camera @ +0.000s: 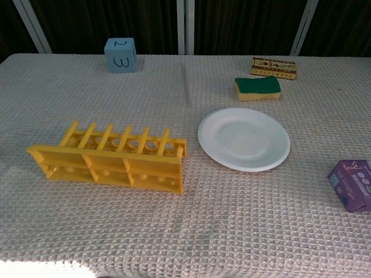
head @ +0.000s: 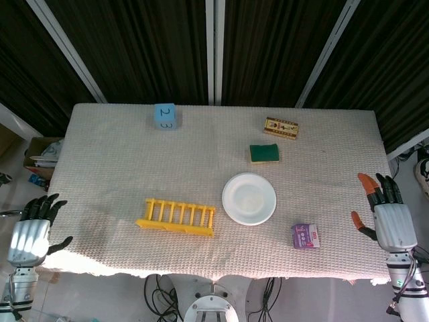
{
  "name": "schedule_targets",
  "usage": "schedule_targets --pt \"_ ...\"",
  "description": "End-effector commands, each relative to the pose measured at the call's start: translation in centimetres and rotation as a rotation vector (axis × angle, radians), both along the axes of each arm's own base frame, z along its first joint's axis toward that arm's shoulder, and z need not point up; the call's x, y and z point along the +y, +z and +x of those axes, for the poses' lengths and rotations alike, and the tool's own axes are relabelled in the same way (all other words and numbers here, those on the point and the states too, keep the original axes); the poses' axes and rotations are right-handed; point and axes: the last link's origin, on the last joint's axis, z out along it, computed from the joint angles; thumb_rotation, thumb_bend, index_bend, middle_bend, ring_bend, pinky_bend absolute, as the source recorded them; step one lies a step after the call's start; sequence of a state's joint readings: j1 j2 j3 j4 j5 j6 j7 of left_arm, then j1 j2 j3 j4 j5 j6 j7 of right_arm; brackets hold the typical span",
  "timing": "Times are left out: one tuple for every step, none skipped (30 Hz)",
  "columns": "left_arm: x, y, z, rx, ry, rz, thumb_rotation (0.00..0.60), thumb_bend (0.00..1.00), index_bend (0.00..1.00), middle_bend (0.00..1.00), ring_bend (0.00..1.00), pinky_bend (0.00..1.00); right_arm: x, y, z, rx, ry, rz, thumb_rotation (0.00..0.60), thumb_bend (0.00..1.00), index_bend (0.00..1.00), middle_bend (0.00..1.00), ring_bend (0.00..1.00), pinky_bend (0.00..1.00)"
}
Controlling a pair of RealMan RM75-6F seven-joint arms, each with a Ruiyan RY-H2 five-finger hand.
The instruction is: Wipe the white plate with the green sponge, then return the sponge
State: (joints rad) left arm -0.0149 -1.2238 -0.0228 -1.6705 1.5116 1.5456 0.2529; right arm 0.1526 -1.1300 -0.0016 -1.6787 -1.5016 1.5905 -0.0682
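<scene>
Green sponge [head: 265, 153] lies flat on the table [head: 107, 161], green scouring face up over a yellow foam body, well ahead of your right hand [head: 387, 220] and off toward its inner side; the white plate [head: 249, 198] sits nearer that hand than the sponge does, just short of it, and the two do not touch; a small patterned box [head: 281, 127] lies just beyond the sponge, apart from it.

Your right hand hangs off the near right corner of the table, fingers spread and holding nothing; your left hand [head: 31, 229] hangs off the near left corner, fingers apart, likewise empty; neither shows in the chest view.

Judge the sponge as light and soft; it should give under the fingers rather than slip, so a firm squeeze costs nothing, though too hard a pinch would fold it; the rough green top should give good grip; take it across its short width, thumb on one long side and fingers on the other, low on the yellow foam, so the broad face stays free for wiping.

The plate looks smooth, stiff and light; press gently when wiping, or it may skate on the woven cloth; a purple carton [head: 305, 235] stands between your right hand and the plate, so carry the arm over or round it.
</scene>
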Motion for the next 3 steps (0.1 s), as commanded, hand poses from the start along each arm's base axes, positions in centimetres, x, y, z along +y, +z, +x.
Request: schedule_targets --pt "0.06 -0.03 0.05 0.0 -0.002 0.001 0.6 0.05 0.23 0.12 0.11 0.13 2.12 0.63 -0.72 -0.014 -0.038 -0.004 0.6 0.26 0.02 0.12 0.0 0.0" --pt "0.1 -0.03 0.07 0.0 -0.002 0.002 0.6 0.05 0.23 0.12 0.11 0.13 2.25 0.61 -0.8 -0.017 -0.042 -0.003 0.6 0.26 0.02 0.12 0.0 0.0" --pt "0.15 0.0 0.07 0.0 -0.001 0.005 0.6 0.05 0.23 0.12 0.11 0.13 2.32 0.53 -0.84 -0.022 -0.044 0.002 0.6 0.26 0.02 0.12 0.0 0.0"
